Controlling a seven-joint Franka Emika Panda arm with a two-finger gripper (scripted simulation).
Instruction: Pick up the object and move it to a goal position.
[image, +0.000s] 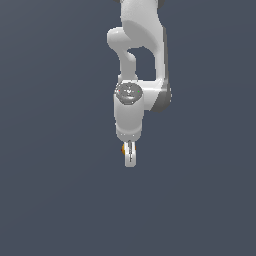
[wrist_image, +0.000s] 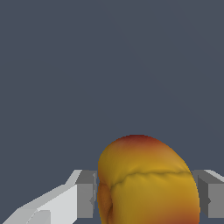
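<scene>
- The white robot arm (image: 137, 60) comes down from the top of the exterior view and ends in the claw (image: 130, 159), which points downward.
- The background in both views is 1 flat dark blue-grey surface; I cannot tell if it is a desk or a floor.
- The object (wrist_image: 146, 183) is a round thing, yellow-orange with a red patch on its upper part and a second reddish area near its lower edge.
- A thin crease runs across the middle of the object in the wrist view.
- In the wrist view the object sits between the 2 fingers (wrist_image: 85, 194) of the claw, and the grey pads touch it on both sides.
- The claw is clenched on the object, so it is grasping it.
- In the exterior view only a small orange piece of the object (image: 123, 148) shows, at the side of the claw toward the exterior view's left, just under the white wrist body.
- In that view the fingers are seen from the side as 1 narrow white strip, so the gap between them does not show there.
- A round grey joint cap (image: 128, 93) with small coloured marks faces the exterior camera, above the claw.
</scene>
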